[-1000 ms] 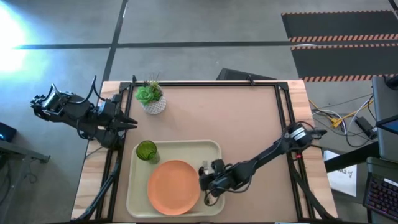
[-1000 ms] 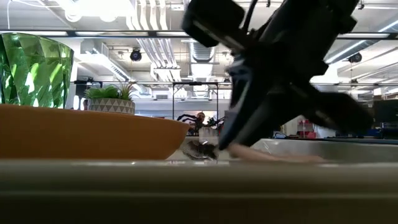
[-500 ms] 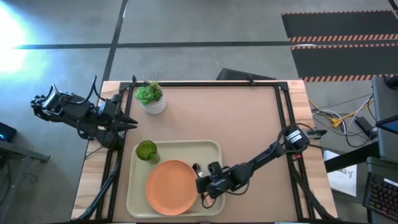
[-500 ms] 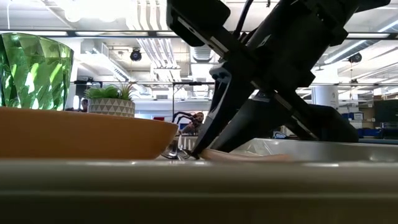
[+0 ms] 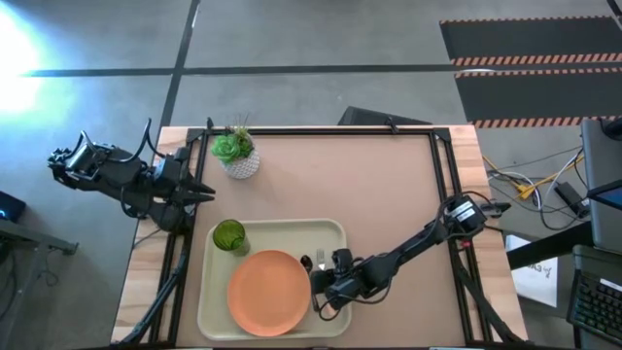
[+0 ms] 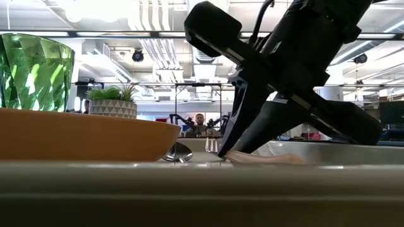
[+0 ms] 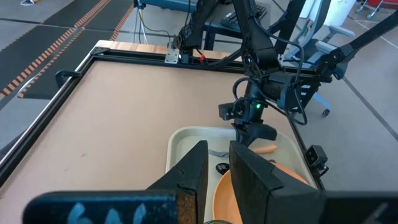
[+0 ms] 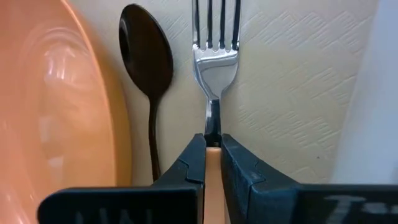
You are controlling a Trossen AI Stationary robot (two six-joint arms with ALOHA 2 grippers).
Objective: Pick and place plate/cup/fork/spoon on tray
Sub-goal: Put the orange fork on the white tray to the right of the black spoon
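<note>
The cream tray [image 5: 335, 231] holds the orange plate [image 5: 269, 294] and the green cup [image 5: 229, 235]. To the right of the plate, the dark spoon [image 8: 147, 62] and the fork [image 8: 214, 56] lie side by side on the tray floor. The fork's tines point away from my right gripper [image 8: 213, 140]. My right gripper [image 5: 328, 280] is low over the tray and shut on the fork. My left gripper [image 7: 219, 152] waits at the table's left edge [image 5: 199, 192], empty, with a narrow gap between its fingers. My right gripper pinches the fork's pink handle [image 8: 213, 163] between its two fingers, at the end next to the metal neck. The fingers [image 6: 243, 129] slant down from above and lie along the fork. The fork lies level, low on the tray floor, next to the spoon.
A white pot with a green plant [image 5: 236, 154] stands at the table's far left. The tray's right rim [image 8: 379, 93] runs close beside the fork. A black frame rail [image 5: 442, 160] lines the table's sides. The brown mat beyond the tray is bare but for the potted plant.
My right gripper, still shut on the fork, has gone a little toward the plate and then back toward the tray's right rim. The fork has moved with it, staying low over the tray. In the low view the spoon's bowl now shows apart from the fork's tines.
</note>
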